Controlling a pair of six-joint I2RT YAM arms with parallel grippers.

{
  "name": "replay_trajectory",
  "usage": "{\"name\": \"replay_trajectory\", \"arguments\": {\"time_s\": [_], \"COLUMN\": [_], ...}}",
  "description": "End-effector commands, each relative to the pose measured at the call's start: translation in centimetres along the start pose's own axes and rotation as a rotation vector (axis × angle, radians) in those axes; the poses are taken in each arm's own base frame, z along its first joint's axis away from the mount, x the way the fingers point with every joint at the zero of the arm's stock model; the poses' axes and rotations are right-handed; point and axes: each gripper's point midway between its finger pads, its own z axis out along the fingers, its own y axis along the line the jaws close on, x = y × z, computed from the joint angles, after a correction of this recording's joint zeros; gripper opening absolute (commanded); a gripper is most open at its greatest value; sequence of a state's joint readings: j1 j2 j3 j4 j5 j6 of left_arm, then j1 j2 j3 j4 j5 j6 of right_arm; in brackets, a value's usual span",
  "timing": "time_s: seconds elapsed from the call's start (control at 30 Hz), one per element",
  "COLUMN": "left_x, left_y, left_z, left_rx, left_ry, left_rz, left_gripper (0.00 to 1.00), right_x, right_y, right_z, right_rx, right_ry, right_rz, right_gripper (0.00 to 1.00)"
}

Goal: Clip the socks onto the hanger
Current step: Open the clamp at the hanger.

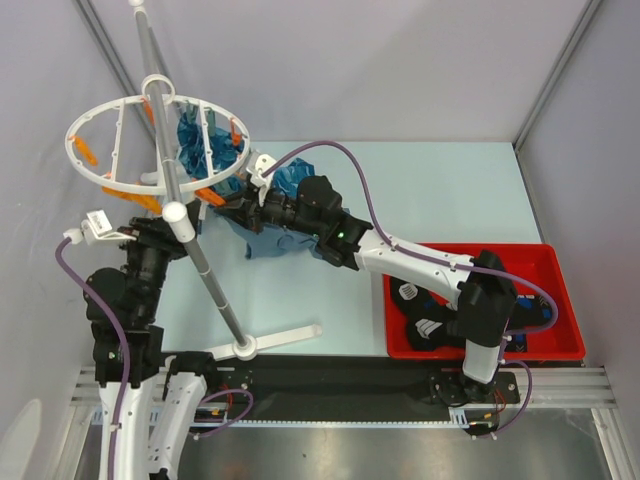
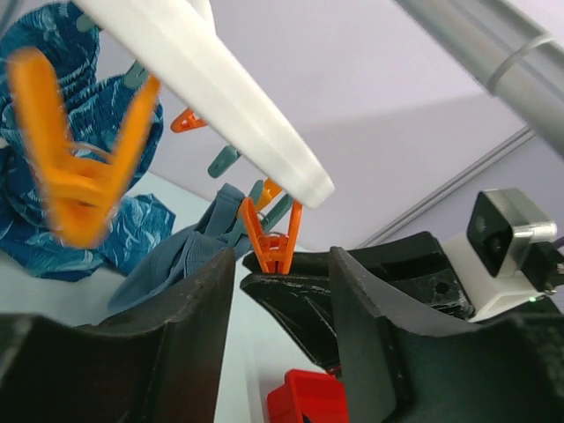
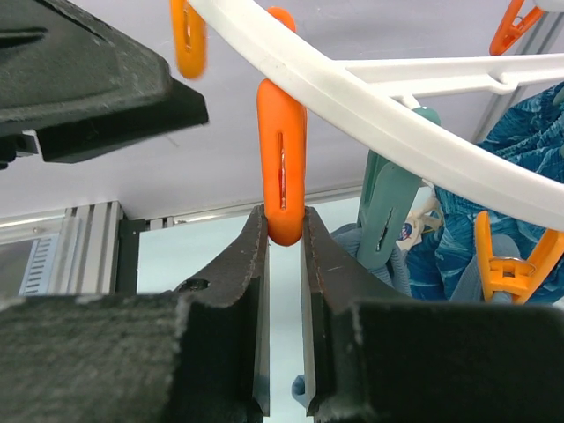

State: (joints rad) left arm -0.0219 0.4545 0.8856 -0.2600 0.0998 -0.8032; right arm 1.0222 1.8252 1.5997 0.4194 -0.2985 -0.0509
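The right gripper (image 3: pixel 284 231) reaches up under the rim of the round white hanger (image 3: pixel 352 92) and is closed tight on the lower end of an orange clip (image 3: pixel 282 150) that hangs upright from that rim; its fingers press on the clip from both sides. A teal clip (image 3: pixel 392 203) hangs from the rim just beside the pinched one; more orange clips hang further round the ring.

The left gripper (image 2: pixel 282 256) is raised close to the same part of the hanger, just across from the right gripper; its jaws stand partly apart, with nothing between them.

Blue patterned cloths (image 1: pixel 195 140) hang from clips on the hanger's far side; a plain grey-blue cloth (image 1: pixel 265 240) droops below the hanger onto the bench (image 1: pixel 440 190).

The socks (image 1: pixel 422 326) are well away from the hanger, off to its right and nearer the arm bases; they lie bunched in a red bin (image 1: pixel 545 268), black with white striped patches, partly hidden by the right arm; neither gripper touches them.
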Motion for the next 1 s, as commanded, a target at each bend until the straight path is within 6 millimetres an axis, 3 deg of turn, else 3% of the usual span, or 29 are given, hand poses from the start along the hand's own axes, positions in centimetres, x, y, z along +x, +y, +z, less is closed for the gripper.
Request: {"name": "replay_trajectory", "arguments": {"time_s": [0.0, 0.07, 0.2, 0.53, 0.67, 0.97], "left_x": [-2.9, -3.1, -1.7, -0.5, 0.4, 0.4], "left_y": [-2.0, -2.5, -2.0, -1.3, -1.2, -1.8], "left_z": [-0.9, -0.9, 0.5, 2.4, 3.7, 3.8], "left_rx": [0.057, 0.083, 0.06, 0.027, 0.017, 0.047], "left_ry": [-0.115, -0.128, -0.038, 0.046, 0.102, 0.098], "left_rz": [0.028, 0.02, 0.023, 0.028, -0.019, -0.019], "left_gripper": [0.5, 0.51, 0.57, 0.54, 0.51, 0.39], "right_x": [-4.0, -4.2, -4.3, -4.4, -4.3, -4.5], "right_y": [-0.9, -1.1, -0.9, -0.8, -0.6, -0.5], "right_z": [-0.1, -0.2, -0.2, -0.3, -0.1, -0.3], "right_rx": [0.053, 0.05, 0.033, 0.025, 0.021, 0.019], "right_ry": [-0.089, -0.093, -0.1, -0.098, -0.098, -0.099], "right_rz": [0.015, 0.018, 0.041, 0.04, 0.04, 0.037], "right_gripper": [0.0, 0.0, 0.0, 0.0, 0.0, 0.0]}}
